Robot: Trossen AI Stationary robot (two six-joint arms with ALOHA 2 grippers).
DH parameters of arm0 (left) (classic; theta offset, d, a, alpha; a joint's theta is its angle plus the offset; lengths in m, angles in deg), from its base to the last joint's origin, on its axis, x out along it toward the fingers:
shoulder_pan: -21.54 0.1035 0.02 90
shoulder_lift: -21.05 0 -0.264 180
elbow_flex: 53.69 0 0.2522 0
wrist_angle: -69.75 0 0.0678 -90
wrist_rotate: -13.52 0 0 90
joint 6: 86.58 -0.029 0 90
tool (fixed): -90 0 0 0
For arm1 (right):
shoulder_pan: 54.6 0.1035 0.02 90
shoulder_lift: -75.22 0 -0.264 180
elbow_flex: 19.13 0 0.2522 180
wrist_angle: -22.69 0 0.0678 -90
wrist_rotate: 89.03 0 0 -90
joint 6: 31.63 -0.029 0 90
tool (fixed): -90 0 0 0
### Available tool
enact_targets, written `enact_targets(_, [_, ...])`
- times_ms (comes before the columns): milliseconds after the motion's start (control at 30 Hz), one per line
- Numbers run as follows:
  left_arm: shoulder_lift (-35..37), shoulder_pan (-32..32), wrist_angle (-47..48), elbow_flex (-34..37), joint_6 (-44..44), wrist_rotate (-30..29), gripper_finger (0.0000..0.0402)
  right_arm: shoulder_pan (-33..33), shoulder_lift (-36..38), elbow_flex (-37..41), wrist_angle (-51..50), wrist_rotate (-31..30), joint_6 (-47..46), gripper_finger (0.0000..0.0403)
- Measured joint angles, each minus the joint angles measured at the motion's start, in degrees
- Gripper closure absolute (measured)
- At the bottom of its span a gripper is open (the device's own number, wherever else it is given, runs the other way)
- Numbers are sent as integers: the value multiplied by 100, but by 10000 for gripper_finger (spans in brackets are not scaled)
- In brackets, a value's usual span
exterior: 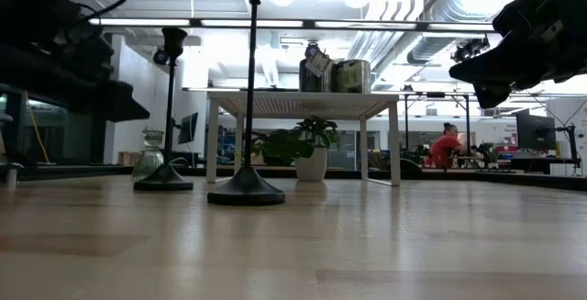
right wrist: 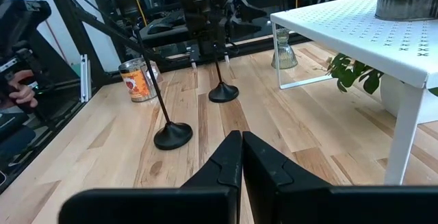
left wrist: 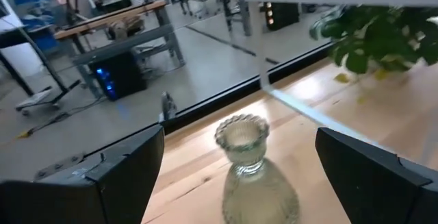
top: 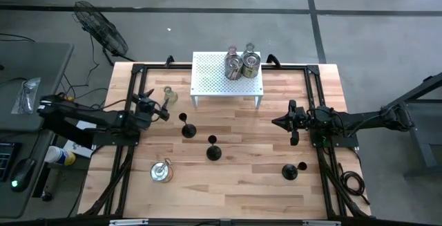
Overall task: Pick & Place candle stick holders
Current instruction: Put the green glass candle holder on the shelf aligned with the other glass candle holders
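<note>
Left pincer, wide open, flanks a clear glass holder near the table's far-left corner; right pincer hovers closed, empty

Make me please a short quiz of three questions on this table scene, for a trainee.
1. True or false: the jaws of the right arm are shut.
2. In the left wrist view, what stands ahead, between the open jaws of the left arm?
A. a black holder
B. a clear glass holder
C. a printed can
3. In a few words: on what do the silvery holders stand?

Key: 1 true; 2 B; 3 on the white rack.
</note>
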Motion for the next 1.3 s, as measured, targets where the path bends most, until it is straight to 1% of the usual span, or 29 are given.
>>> enact_targets(167, [-528,0,24,0,379,-22,29,0,0,0,-1,0,0,398])
enact_targets(500, [-1592,4,-49,2,1512,-31,29,0,0,0,-1,0,-1,398])
enact_targets(633, [-1914,16,-325,4,1598,-37,29,0,0,0,-2,0,1,398])
enact_targets(700, [-2028,155,-513,4,1595,79,29,0,0,0,-1,0,-1,398])
enact_targets(833, [-2222,656,-875,4,1413,527,29,0,0,1,0,-1,1,398])
enact_targets(967, [-2296,1091,-1043,4,1230,599,29,0,0,2,0,0,-1,398])
enact_targets(1033, [-2296,1277,-1167,4,1222,764,29,0,0,1,-2,0,0,398])
enact_targets(1100, [-2296,1470,-1396,4,1045,1069,29,0,0,1,0,0,0,398])
enact_targets(1200, [-2296,1773,-1808,-2,452,1705,29,0,0,2,-2,-2,-1,398])
enact_targets(1300, [-2296,2087,-2042,0,-80,2086,29,0,0,2,-2,-1,1,398])
